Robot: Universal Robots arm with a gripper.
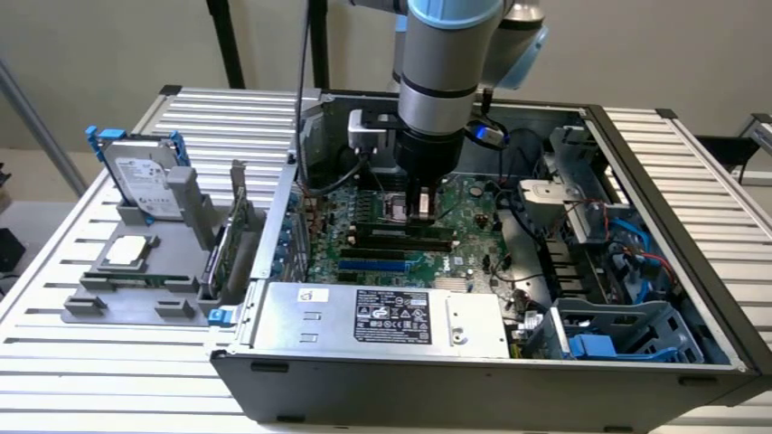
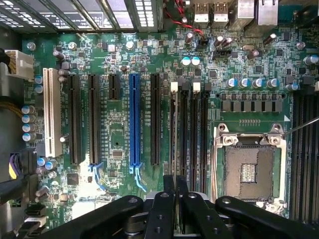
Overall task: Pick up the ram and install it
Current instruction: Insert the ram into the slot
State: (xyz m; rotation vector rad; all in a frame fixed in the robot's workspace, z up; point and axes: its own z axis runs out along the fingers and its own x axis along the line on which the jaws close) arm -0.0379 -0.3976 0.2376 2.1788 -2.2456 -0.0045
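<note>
The jaws stand nearly closed, only a thin gap between them, pinched on the top edge of the ram (image 2: pixel 175 186), which shows edge-on in the wrist view as a narrow dark strip between the two black fingers (image 2: pixel 162 209). The gripper (image 1: pixel 421 210) hangs straight down from the arm inside the open computer case (image 1: pixel 483 380), low over the motherboard (image 1: pixel 374 237). The ram stands upright on its long edge, in line with the row of black memory slots (image 2: pixel 188 134) with white end clips just beside the empty processor socket (image 2: pixel 249 172); whether it is seated in a slot or just above it cannot be told. On the slatted table (image 1: pixel 675 163) to the exterior view's left of the case, a grey holder (image 1: pixel 133 289) carries a hard drive (image 1: pixel 141 181), a square silver processor chip (image 1: pixel 128 253) and an upright expansion card (image 1: pixel 231 244)
</note>
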